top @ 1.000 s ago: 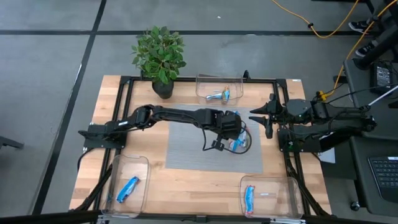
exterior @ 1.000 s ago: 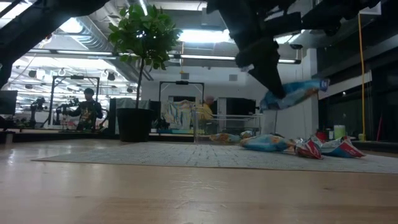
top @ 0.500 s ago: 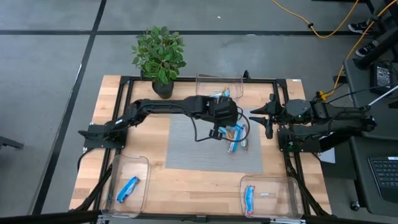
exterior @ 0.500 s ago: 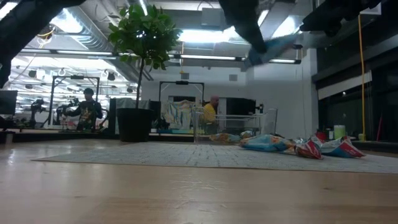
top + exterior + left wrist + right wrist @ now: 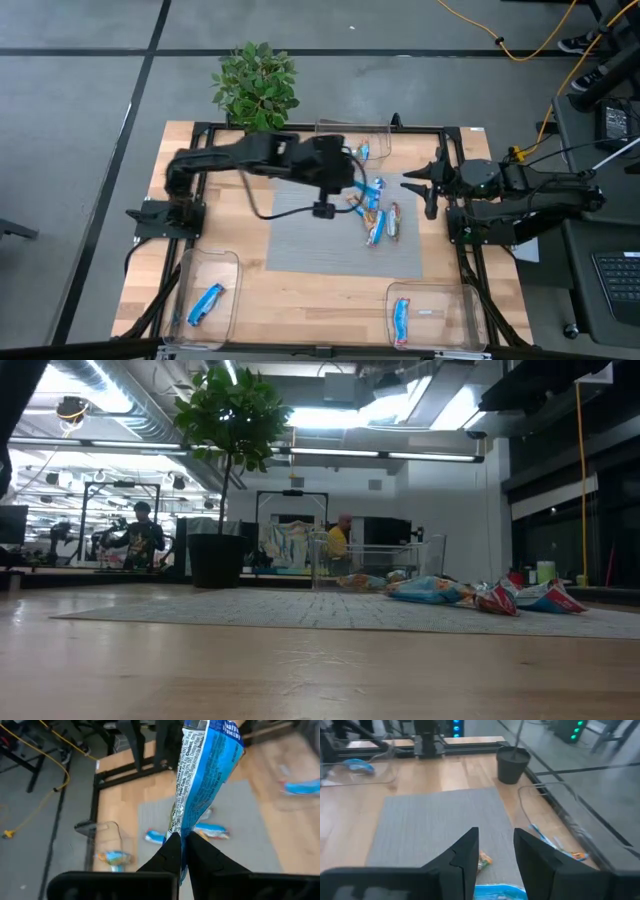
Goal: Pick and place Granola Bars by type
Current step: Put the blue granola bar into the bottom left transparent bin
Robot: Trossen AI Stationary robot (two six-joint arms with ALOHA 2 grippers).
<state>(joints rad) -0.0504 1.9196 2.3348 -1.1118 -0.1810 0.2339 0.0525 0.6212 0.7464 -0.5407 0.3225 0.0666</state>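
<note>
My left gripper (image 5: 323,197) hovers over the far left part of the grey mat (image 5: 300,240), shut on a blue granola bar (image 5: 200,775) with white print. Several more bars lie flat on the mat: blue ones (image 5: 372,190) (image 5: 375,230) and orange-brown ones (image 5: 393,222); the low view shows them as a row (image 5: 430,590) (image 5: 495,598). My right gripper (image 5: 427,190) waits open at the mat's right edge, its fingers (image 5: 465,852) level above the mat and touching nothing. My left gripper pinches the blue bar by one end (image 5: 181,836) between its two fingers (image 5: 170,852). The fingers lie along the bar. The rest of the wrapper sticks straight out past the fingertips. The bar is lifted clear of the mat.
Three clear bins stand at the table's edges: a far one (image 5: 352,128) with a blue bar (image 5: 362,152), a near left one (image 5: 208,262) with a blue bar (image 5: 205,303), a near right one (image 5: 432,292) with a blue bar (image 5: 400,320). A potted plant (image 5: 257,90) stands at the far edge.
My left gripper, holding the blue bar throughout, has risen out of the low view and swung from over the pile of bars toward the table's left and slightly far side. The other bars stay on the mat.
</note>
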